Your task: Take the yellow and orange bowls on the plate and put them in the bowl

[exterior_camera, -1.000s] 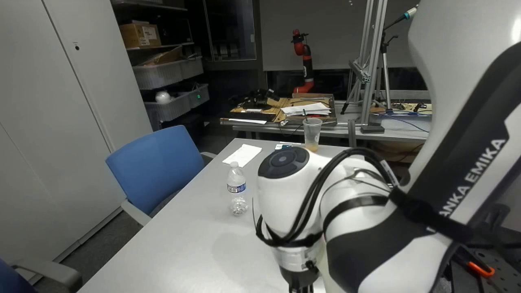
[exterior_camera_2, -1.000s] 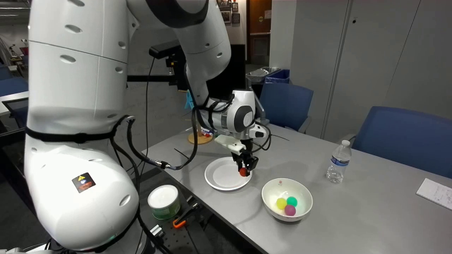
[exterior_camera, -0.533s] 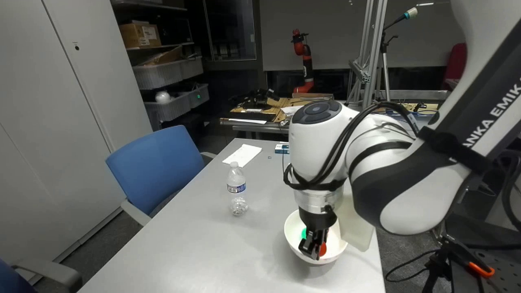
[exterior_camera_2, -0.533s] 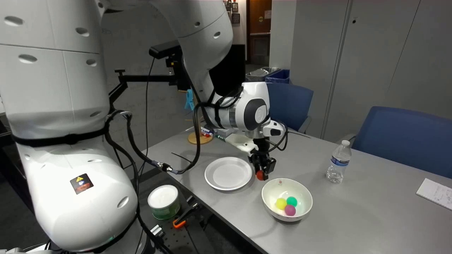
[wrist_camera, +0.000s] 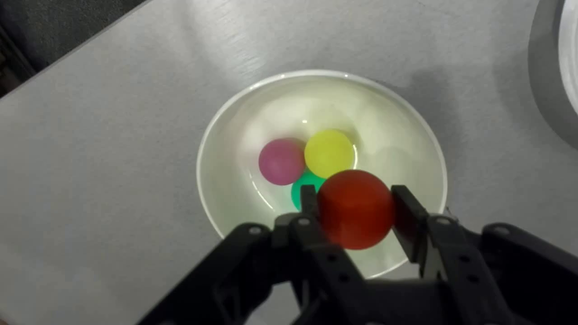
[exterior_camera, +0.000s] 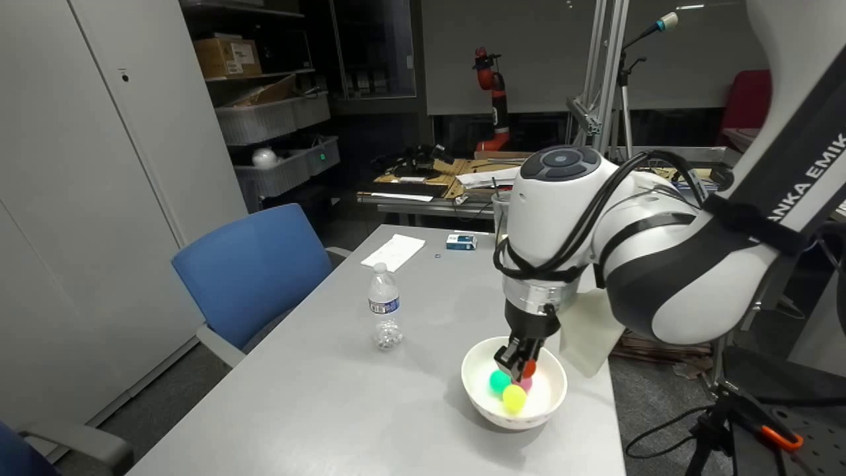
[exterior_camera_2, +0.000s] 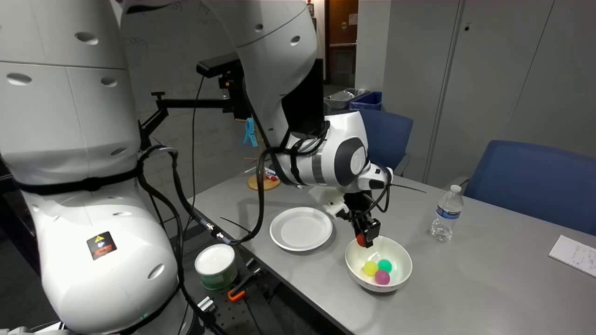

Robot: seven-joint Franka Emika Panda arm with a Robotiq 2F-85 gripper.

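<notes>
orange-red smooth ball [wrist_camera: 356, 212] w/in gripper [wrist_camera: 356, 201]

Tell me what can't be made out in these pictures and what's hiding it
Green ball: wrist view, partly hidden by the red ball and gripper.
Plate: wrist view, cut off by right edge.
Cup: in an exterior view, partly behind the arm.
Paper: writing too small in an exterior view.

"What colours are the balls?"
"A red ball [wrist_camera: 356, 212], a yellow ball [wrist_camera: 329, 153], a green ball [exterior_camera_2: 384, 265], a pinkish-purple ball [wrist_camera: 282, 161]."
"And the bowl [exterior_camera: 545, 390]?"
"White, with small faint marks on its outside."
"The plate [exterior_camera_2: 300, 228]?"
"Plain white."
"The gripper [wrist_camera: 355, 201]?"
"Black."
"Anything blue?"
"The chairs [exterior_camera: 254, 271], plain; the bottle label [exterior_camera: 384, 306], along with white."
</notes>
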